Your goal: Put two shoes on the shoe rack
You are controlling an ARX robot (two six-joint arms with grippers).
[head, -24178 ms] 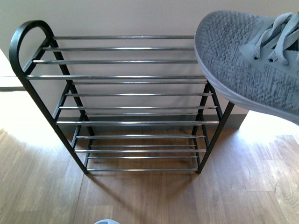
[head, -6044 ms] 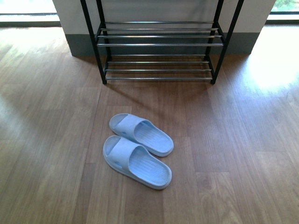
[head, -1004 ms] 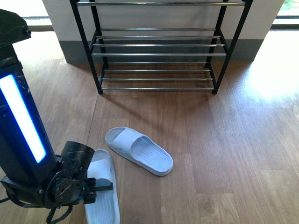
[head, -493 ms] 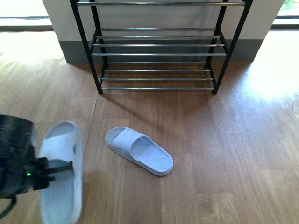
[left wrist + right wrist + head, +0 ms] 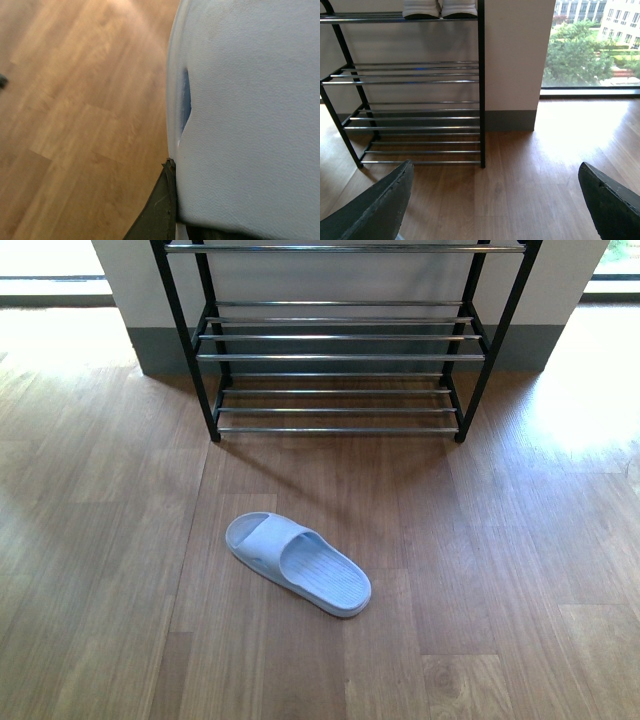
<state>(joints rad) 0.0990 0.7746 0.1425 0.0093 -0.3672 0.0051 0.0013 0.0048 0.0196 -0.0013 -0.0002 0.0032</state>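
The left pincer [image 5: 167,212] is outside the front view. Its wrist camera shows one dark finger [image 5: 152,220] pressed against a pale blue slide [image 5: 250,125] that fills most of the picture, with the wooden floor [image 5: 75,100] behind, so the pincer is clamped on that slide. The other slide [image 5: 298,563] lies sole-down on the floor, in front of the shoe rack [image 5: 340,356] and apart from it, its toe end turned toward the rack's left foot. The rack stands against the wall [image 5: 340,275]. On an upper shelf, beside the end upright nearest the window [image 5: 590,45], the white soles of the sneakers [image 5: 440,7] sit side by side. The right pincer [image 5: 492,205] hangs wide open, holding nothing.
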